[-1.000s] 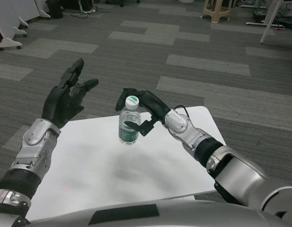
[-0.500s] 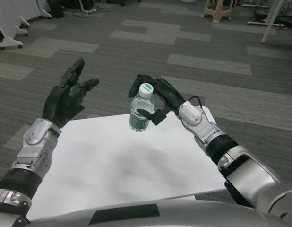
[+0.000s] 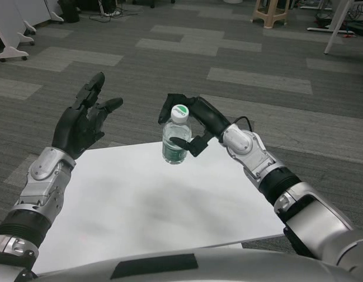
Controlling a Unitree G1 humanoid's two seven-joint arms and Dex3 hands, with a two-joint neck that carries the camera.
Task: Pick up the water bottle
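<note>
My right hand [image 3: 196, 120] grips the water bottle [image 3: 176, 140] above the table [image 3: 140, 200]; my left hand [image 3: 81, 123] hovers beside it, fingers spread.

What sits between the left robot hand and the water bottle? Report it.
Nothing. In the head view, only grey carpet floor shows between the raised left robot hand and the water bottle held by the right robot hand.

This looks like a large open office or lab space: the floor [image 3: 240, 53] is laid with grey carpet tiles in darker and lighter rectangular patches, running well back from the white table [image 3: 128, 200]. At the far edge stand a beige plastic stool [image 3: 272, 12], the wheeled feet of a white partition [image 3: 14, 35], the legs of white furniture [image 3: 340, 23] and a tangle of cables [image 3: 105, 9] on the floor
</note>
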